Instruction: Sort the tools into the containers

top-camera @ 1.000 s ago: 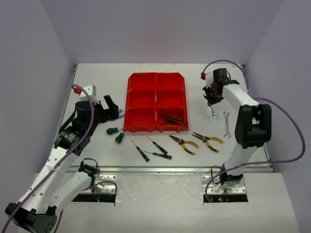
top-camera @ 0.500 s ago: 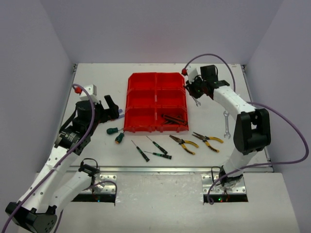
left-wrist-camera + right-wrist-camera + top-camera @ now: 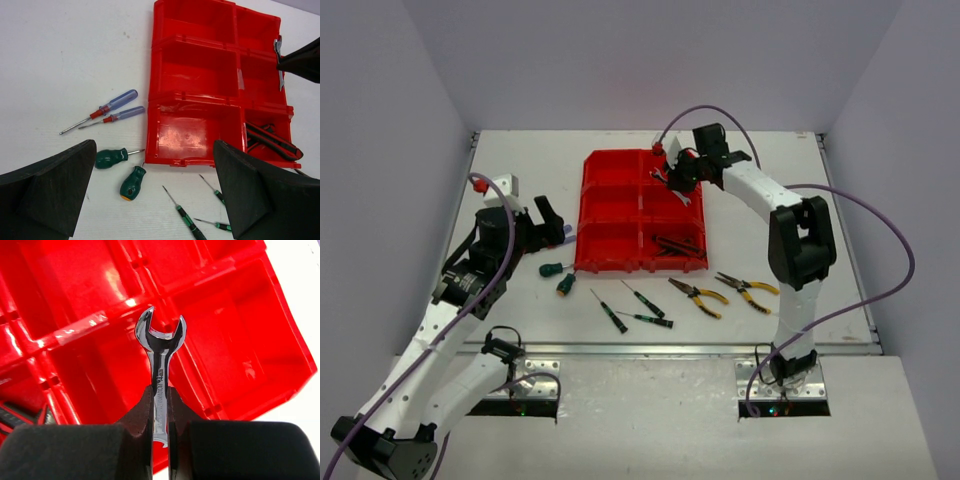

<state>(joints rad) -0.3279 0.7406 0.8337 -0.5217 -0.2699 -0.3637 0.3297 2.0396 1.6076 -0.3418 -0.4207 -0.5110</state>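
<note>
Left arm (image 3: 425, 345), right arm (image 3: 790, 310): links were white, joint housings black. Purple cables (image 3: 698, 108) ran along both. Red connector caps (image 3: 477, 184) sat near wrists. Fingers (image 3: 47, 192) were matte black, wedge-shaped. Bases were bolted to silver plates (image 3: 535, 368).

White table (image 3: 520, 150), pale lavender walls (image 3: 650, 60)

We logged a white table (image 3: 520, 160) carrying the red bin (image 3: 610, 205). Two blue screwdrivers (image 3: 119, 99) and two stubby green screwdrivers (image 3: 111, 158) lay left of it. Three thin screwdrivers (image 3: 610, 312) and two yellow pliers (image 3: 698, 297) lay on its near side.
</note>
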